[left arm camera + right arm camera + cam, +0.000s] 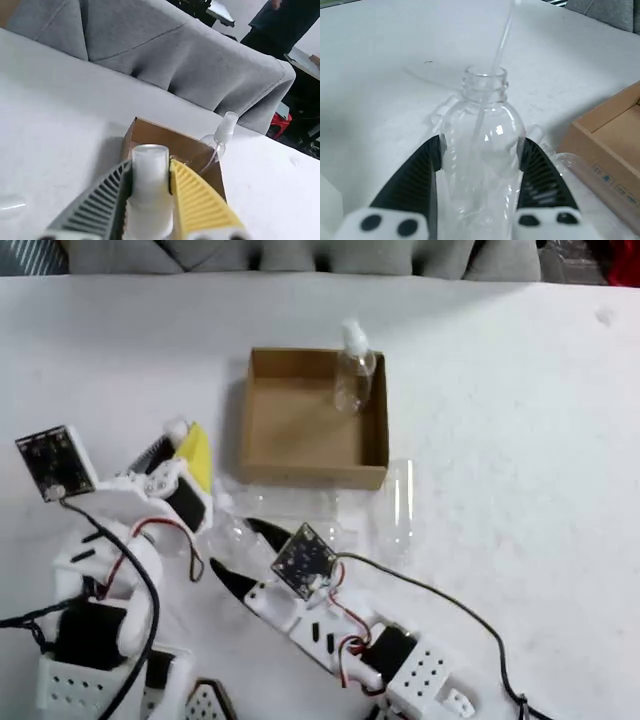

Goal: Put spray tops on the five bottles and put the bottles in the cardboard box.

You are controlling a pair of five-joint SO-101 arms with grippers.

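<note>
Where the white table spreads under both arms, the cardboard box sits open near its middle, and one capped bottle already stands inside it, upright against a far corner. The left gripper hangs off to one side of the box, its grey and yellow jaws clamped on a white spray top that sits upright between them. The right gripper is low over the table on the near side of the box, its black jaws closed around the shoulders of a clear bottle whose neck is open, with nothing screwed on. A thin tube comes down from above into that neck and shows faintly on inside the bottle. From the high view the held bottle lies between the two arms, near the front wall of the box; whether it is fully upright or tilted I cannot tell. Some loose bottles without tops lie on their sides on the table just in front of the box, between it and the right arm, too blurred together to count. A grey sofa stands beyond the far edge of the table.
</note>
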